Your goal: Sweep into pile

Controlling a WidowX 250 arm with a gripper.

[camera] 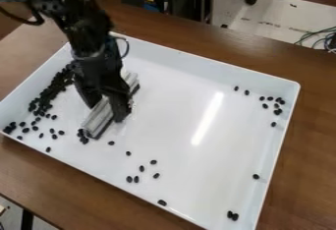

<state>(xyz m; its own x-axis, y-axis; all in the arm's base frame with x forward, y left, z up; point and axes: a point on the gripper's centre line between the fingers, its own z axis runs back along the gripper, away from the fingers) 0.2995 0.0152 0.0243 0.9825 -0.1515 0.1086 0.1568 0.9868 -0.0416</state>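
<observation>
The pincer (109, 107) grips one grey bar (97, 120), apart from the walls of one white tray (210, 64); of many black beans (230, 214), two lie near the bottom corner.

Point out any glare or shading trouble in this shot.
Camera view: a long, bright glare streak lies right of centre on the white tray, washing out the surface there; the black arm is so dark that its parts run together; the wooden table looks far darker than the tray.
</observation>
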